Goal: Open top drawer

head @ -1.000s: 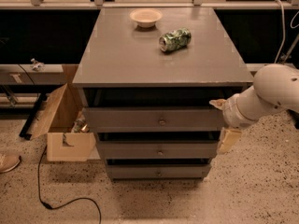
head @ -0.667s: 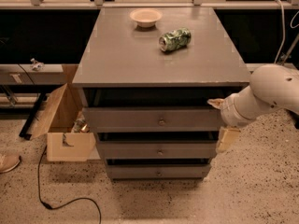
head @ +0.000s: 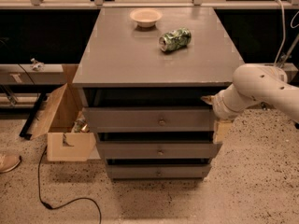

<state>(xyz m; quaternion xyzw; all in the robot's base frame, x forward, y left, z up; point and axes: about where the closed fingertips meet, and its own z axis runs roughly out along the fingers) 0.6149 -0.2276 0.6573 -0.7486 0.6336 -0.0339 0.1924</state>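
The top drawer [head: 140, 118] is the widest of three grey drawer fronts under the grey cabinet top [head: 140, 55]. A small round metal knob [head: 161, 122] sits at its centre. There is a dark gap above its front. My gripper [head: 207, 98], on the white arm [head: 257, 90], is at the drawer's upper right corner, just under the cabinet top's edge and well right of the knob. Most of the gripper is hidden behind the wrist.
Two narrower drawers [head: 159, 150] [head: 158, 171] sit below. On the cabinet top stand a pale bowl [head: 145, 17] and a lying green can [head: 174, 39]. An open cardboard box [head: 63, 125], a black cable [head: 56, 202] and a shoe [head: 8, 162] are on the floor at left.
The arm has moved a little left and down, bringing the gripper closer to the top drawer's upper right corner. The drawers have not moved.
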